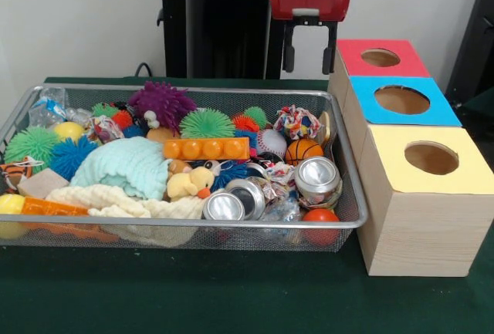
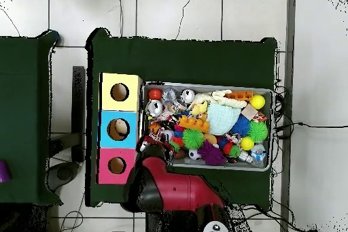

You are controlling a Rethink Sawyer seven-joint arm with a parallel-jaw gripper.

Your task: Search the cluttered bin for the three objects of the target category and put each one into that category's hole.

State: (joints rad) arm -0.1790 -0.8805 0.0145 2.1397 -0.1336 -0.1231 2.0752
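Gripper [image 1: 309, 58] hangs above the bin's [image 1: 349, 222] far corner, fingers apart and empty. Wrinkly bundle [image 1: 297, 122] judged light and soft; pinch across its crumpled middle.

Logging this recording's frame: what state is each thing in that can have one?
Red and black end effector: open, empty, above the bin's far right corner.
Silver wire mesh bin: full of toys.
Whitish wrinkly bundle with coloured patches: in the bin.
Yellow-topped box's round hole: nothing visible inside.
Silver cans: crushed, in the bin.
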